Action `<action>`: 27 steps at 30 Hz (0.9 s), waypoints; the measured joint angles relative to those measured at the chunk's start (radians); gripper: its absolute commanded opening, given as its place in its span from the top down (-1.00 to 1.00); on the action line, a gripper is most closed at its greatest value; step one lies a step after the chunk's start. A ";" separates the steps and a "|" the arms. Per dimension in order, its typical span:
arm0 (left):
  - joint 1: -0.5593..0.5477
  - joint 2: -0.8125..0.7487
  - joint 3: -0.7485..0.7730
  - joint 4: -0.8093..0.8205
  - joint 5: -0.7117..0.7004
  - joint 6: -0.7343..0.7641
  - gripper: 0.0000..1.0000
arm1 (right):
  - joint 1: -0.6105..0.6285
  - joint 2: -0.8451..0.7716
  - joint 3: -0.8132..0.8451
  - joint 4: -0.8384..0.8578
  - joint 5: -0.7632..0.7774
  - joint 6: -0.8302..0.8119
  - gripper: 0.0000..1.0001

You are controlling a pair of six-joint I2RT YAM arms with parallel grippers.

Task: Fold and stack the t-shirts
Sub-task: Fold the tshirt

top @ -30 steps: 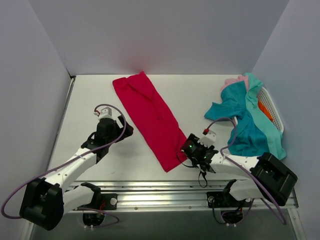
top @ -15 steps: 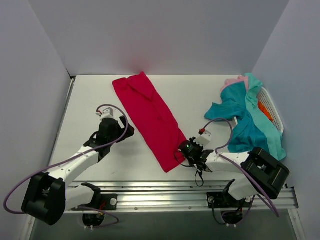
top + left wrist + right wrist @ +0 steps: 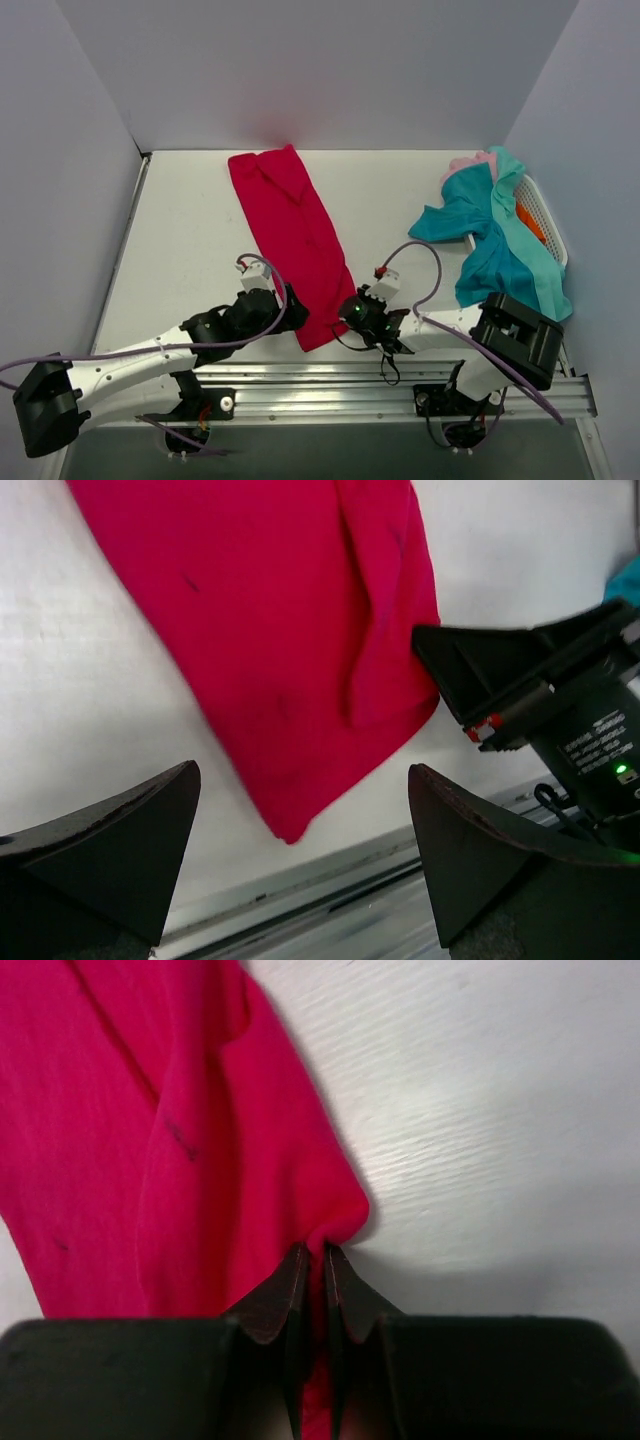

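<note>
Red t-shirt (image 3: 292, 235) lies flat on the table (image 3: 180, 220) as a long narrow strip. It runs diagonally from the far edge, left of centre, down to the near edge at centre. Its near end sits between the two arms.

Right gripper (image 3: 312, 1258): jaws almost fully closed, pinching a small fold of fabric at the near right edge of the strip. Cloth bunches up where the fingertips meet.

Left gripper (image 3: 302, 772): jaws spread wide, nothing held. It is over the near left corner of the strip, with fabric visible between the fingers. The fingers touch neither the cloth nor the table.

Teal t-shirts (image 3: 495, 240) are heaped at far right, draped over the white basket (image 3: 545, 215) and spilling onto the table. A pink t-shirt (image 3: 472, 160) shows at the far end of the heap. The heap is well apart from the red strip.
</note>
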 measured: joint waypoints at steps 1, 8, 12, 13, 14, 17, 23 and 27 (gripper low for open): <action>-0.041 -0.010 -0.014 -0.011 -0.021 -0.026 -0.88 | 0.023 0.022 0.018 0.003 0.003 0.004 1.00; -0.202 0.042 -0.099 -0.105 -0.120 -0.187 -0.88 | 0.121 0.200 0.180 0.042 0.014 0.029 1.00; -0.296 0.060 -0.095 -0.178 -0.198 -0.282 -0.88 | 0.143 0.236 0.212 0.056 0.020 0.037 1.00; -0.316 0.062 -0.093 -0.201 -0.215 -0.305 -0.88 | 0.147 0.240 0.216 0.057 0.021 0.038 1.00; -0.332 0.065 -0.092 -0.219 -0.229 -0.325 -0.88 | 0.149 0.242 0.218 0.058 0.021 0.039 1.00; -0.352 0.073 -0.091 -0.246 -0.264 -0.369 -0.88 | 0.154 0.245 0.220 0.058 0.023 0.044 1.00; -0.364 0.079 -0.091 -0.265 -0.315 -0.428 -0.88 | 0.154 0.245 0.220 0.058 0.023 0.045 1.00; -0.374 0.079 -0.092 -0.294 -0.357 -0.468 -0.88 | 0.154 0.245 0.220 0.058 0.023 0.045 1.00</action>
